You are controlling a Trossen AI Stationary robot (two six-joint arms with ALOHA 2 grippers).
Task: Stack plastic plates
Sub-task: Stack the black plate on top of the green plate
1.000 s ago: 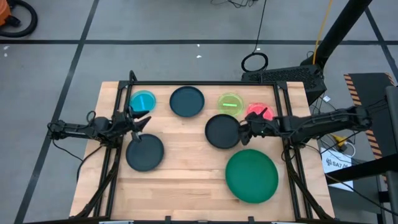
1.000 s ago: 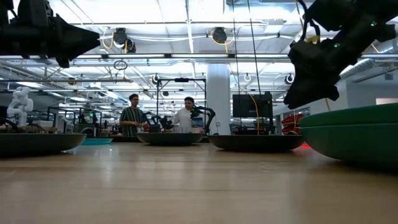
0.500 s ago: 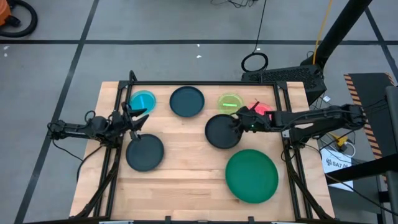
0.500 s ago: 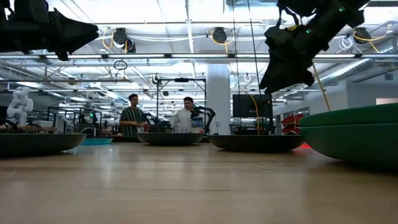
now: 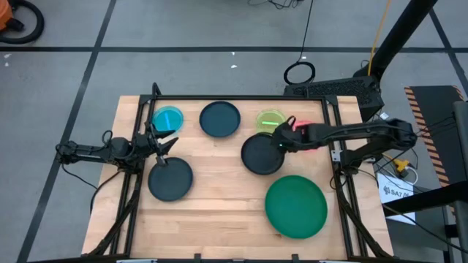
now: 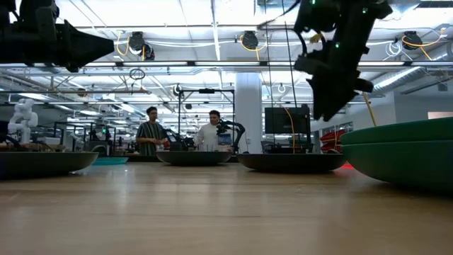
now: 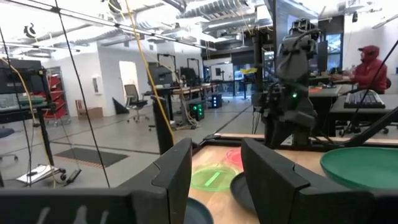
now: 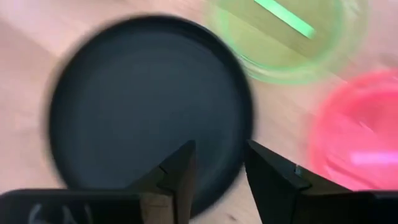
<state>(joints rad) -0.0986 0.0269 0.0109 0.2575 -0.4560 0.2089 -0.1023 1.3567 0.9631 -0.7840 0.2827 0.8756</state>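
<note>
Seven plate spots show on the wooden table in the high view. Along the far side lie a small blue plate (image 5: 167, 118), a dark plate (image 5: 220, 119), a lime plate (image 5: 271, 120) and a pink plate (image 5: 306, 134), the pink one partly under my right arm. A second dark plate (image 5: 259, 155) sits mid-table and a third (image 5: 170, 179) lies left. The large green plate (image 5: 295, 206) lies near right; the low view shows two green rims stacked (image 6: 403, 152). My right gripper (image 5: 281, 138) (image 8: 217, 152) hovers open above the middle dark plate's (image 8: 149, 99) right rim, pointing down. My left gripper (image 5: 167, 139) (image 7: 214, 149) waits open at the left.
Black frame rails (image 5: 139, 168) run along the table's left and right sides under the arms. Bare wood (image 5: 219, 212) lies in the near middle of the table. People sit at desks in the room behind the table (image 6: 152, 131).
My right gripper has moved toward the table's left and far edges and tipped to point more steeply down over the middle dark plate's right rim. No plate has moved.
</note>
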